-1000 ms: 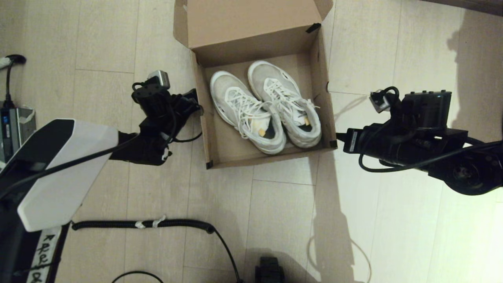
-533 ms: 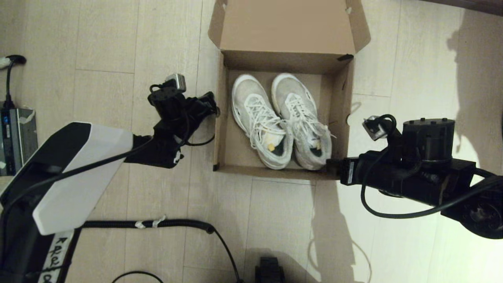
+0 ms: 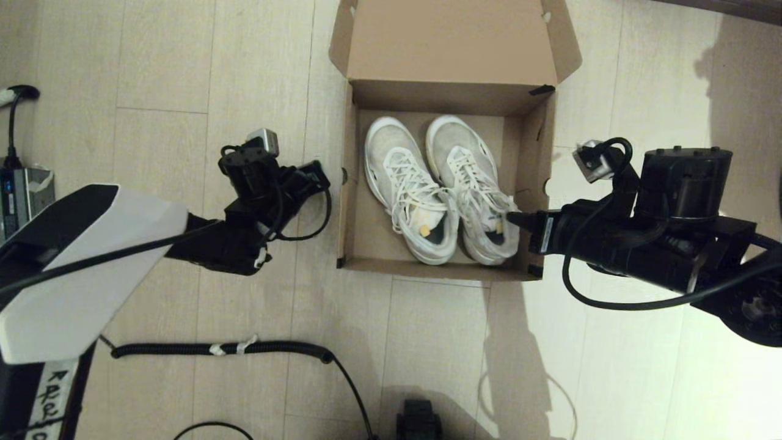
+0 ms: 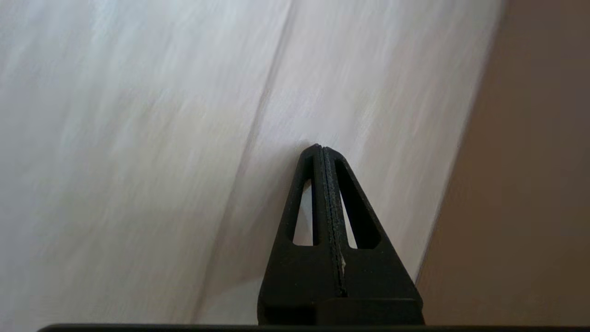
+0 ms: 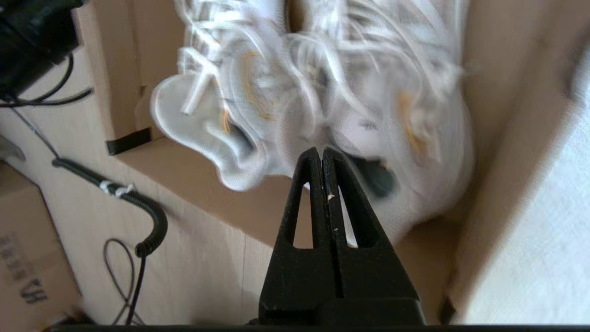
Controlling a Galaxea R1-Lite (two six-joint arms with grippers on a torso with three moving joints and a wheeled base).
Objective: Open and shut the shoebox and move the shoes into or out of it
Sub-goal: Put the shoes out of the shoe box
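The brown shoebox (image 3: 349, 201) stands open on the floor, its lid (image 3: 452, 43) folded back on the far side. Both white sneakers (image 3: 427, 195) lie side by side inside, toes toward the lid. My right gripper (image 3: 512, 217) is shut and empty. It reaches over the box's right wall, with its tip at the heel of the right-hand sneaker (image 3: 482, 232). In the right wrist view the gripper (image 5: 321, 150) points at the blurred shoes (image 5: 322, 92) inside the box (image 5: 493, 115). My left gripper (image 3: 319, 172) is shut and empty, just outside the box's left wall. In its wrist view the gripper (image 4: 320, 147) hangs over bare floor beside that wall (image 4: 530, 184).
A coiled black cable (image 3: 226, 349) runs across the floor in front of the box. A grey device (image 3: 24, 195) sits at the far left. Another cardboard box (image 5: 27, 258) shows in the right wrist view. The floor is pale wood planks.
The shoebox has slid to the right and turned square to me. My right gripper has risen over the box's right wall to the sneaker's heel. My left gripper has drawn back from the left wall.
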